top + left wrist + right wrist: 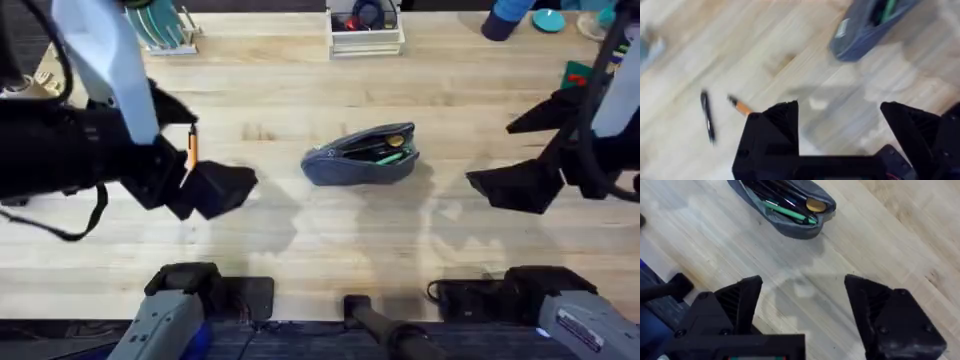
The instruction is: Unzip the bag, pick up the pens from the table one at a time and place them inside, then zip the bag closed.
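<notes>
The bag (362,157) lies unzipped at tabletop (330,240) centre, holding green pens (788,212). At its 9 o'clock, an orange pen (192,148) and a dark pen (707,116) lie loose. The left gripper (215,190) hovers there, spread wide and empty. The right gripper (520,185) hovers at 3 o'clock, likewise wide and empty.

Grey-blue bag (361,157) holds green pens (790,212); an apparently orange pen (741,106) on pale table (330,240).
</notes>
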